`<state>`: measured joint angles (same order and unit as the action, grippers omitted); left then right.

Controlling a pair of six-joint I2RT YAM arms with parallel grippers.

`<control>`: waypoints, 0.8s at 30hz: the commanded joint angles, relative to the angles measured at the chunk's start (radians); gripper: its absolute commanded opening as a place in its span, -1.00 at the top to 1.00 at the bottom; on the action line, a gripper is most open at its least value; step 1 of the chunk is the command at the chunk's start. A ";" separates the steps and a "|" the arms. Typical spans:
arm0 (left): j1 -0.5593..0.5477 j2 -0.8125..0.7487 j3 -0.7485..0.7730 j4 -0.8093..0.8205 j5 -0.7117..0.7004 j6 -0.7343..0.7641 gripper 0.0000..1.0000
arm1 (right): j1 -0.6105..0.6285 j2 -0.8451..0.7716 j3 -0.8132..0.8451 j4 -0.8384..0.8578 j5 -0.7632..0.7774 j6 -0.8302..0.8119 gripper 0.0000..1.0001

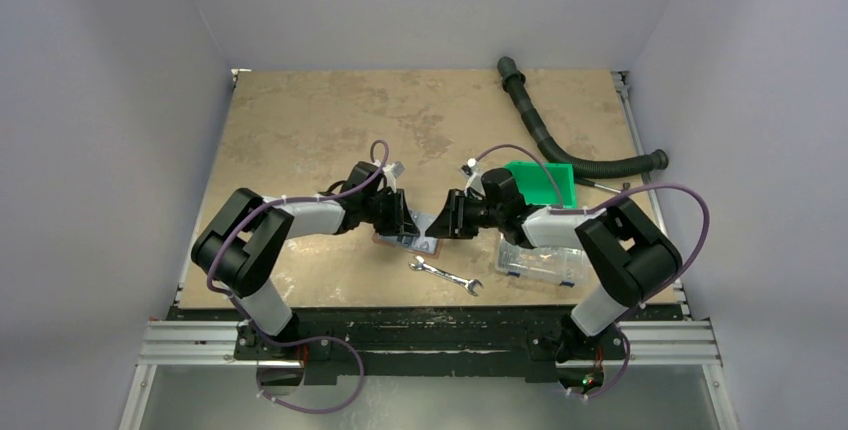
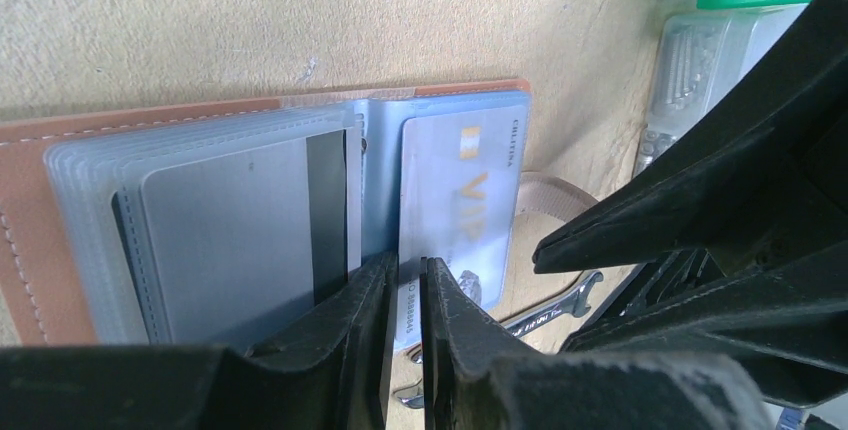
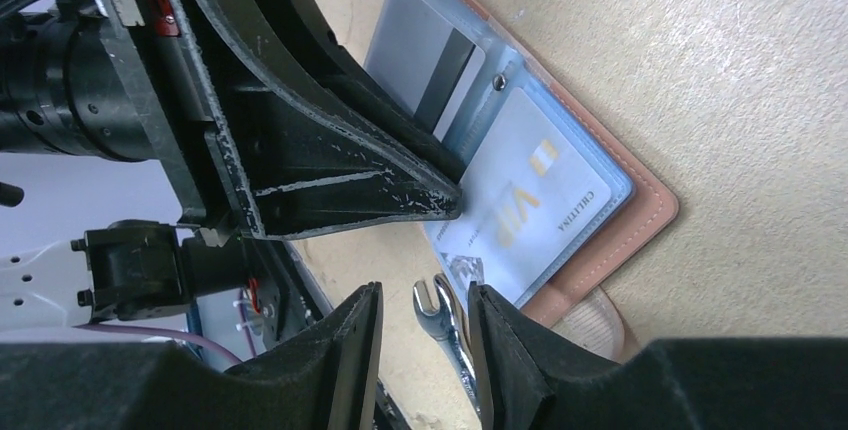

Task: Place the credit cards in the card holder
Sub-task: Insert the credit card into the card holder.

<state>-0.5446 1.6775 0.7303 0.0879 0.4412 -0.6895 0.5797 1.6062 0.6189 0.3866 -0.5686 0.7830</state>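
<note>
**Both cards lie in the open card holder**

Nearest you, a silver open-ended wrench point(image 1: 446, 276) lies on the tan tabletop point(image 1: 320, 120). To its right is a clear plastic compartment box point(image 1: 545, 260). Just beyond the wrench, the reddish-brown leather-like card holder point(image 3: 645, 215) lies spread open and flat. Its clear sleeves hold the grey-blue credit card point(image 2: 230, 240) with a dark stripe on one leaf and the light blue credit card point(image 2: 460, 200) marked VIP on the other. Your left end effector point(image 2: 405, 265) is clenched to a thin slit, tips at the light blue card's near corner. Your right end effector point(image 3: 420, 300) is released, with the wrench visible between its fingers. Farther back are a green plastic bin point(image 1: 545, 182) and a black corrugated hose point(image 1: 560, 145).
</note>
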 commanded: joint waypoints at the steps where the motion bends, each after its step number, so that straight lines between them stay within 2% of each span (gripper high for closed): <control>1: -0.011 0.013 -0.014 -0.030 -0.002 0.009 0.61 | 0.009 0.011 0.041 0.001 0.016 -0.010 0.12; 4: -0.011 0.015 -0.018 -0.031 -0.006 0.013 0.62 | 0.008 -0.005 0.044 -0.081 0.078 -0.054 0.07; 7: -0.011 0.023 -0.025 -0.021 -0.002 0.010 0.62 | 0.009 -0.003 0.038 -0.095 0.082 -0.059 0.06; 24: -0.011 0.013 -0.032 -0.019 -0.002 0.009 0.63 | 0.008 0.053 0.036 -0.025 0.053 -0.021 0.05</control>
<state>-0.5446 1.6775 0.7250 0.0971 0.4423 -0.6891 0.5835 1.6493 0.6285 0.3202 -0.5148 0.7586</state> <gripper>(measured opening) 0.187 0.475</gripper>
